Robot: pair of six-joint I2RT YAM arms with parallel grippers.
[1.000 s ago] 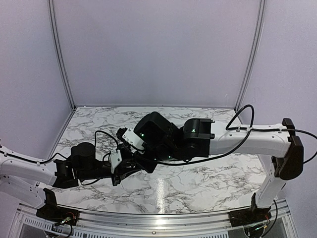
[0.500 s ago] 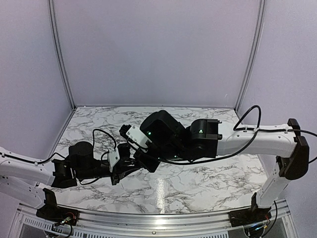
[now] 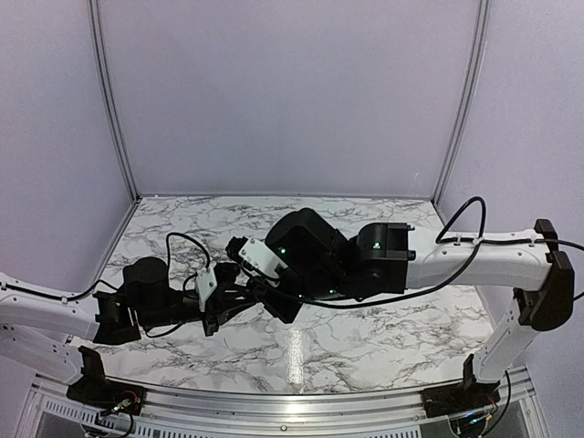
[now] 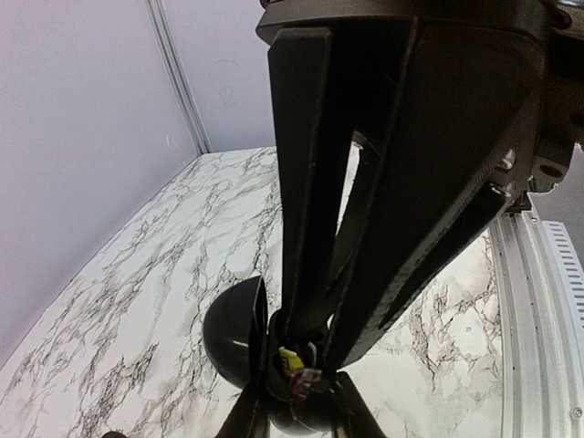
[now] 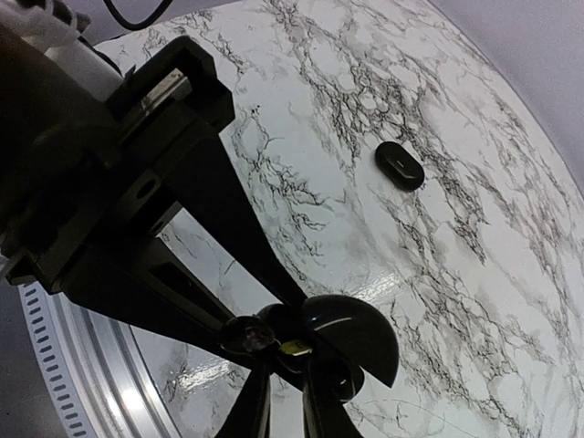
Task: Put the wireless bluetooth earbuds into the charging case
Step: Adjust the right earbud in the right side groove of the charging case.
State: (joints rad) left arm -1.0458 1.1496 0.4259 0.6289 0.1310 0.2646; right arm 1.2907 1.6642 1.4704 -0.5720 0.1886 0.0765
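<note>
The charging case (image 5: 358, 339) is a round glossy black shell with its lid (image 4: 228, 336) swung open, held above the marble. My left gripper (image 4: 301, 403) is shut on the case's base. Its long fingers (image 5: 217, 212) reach in from the upper left of the right wrist view. My right gripper (image 5: 285, 361) has its fingers (image 4: 315, 182) dipped into the open case, jaws close together. A yellow tab and a small glossy rounded piece (image 5: 245, 335) show inside; whether anything is pinched is hidden. One closed black oval case lies loose on the table.
The white marble table (image 3: 365, 338) is walled by pale purple panels at the back and sides. A ribbed metal rail (image 4: 538, 301) runs along the near edge. Both arms meet left of the table's centre in the top view.
The right arm's wrist has shifted rightward and its jaws have drawn closer together. The left gripper with the case has followed slightly up.
</note>
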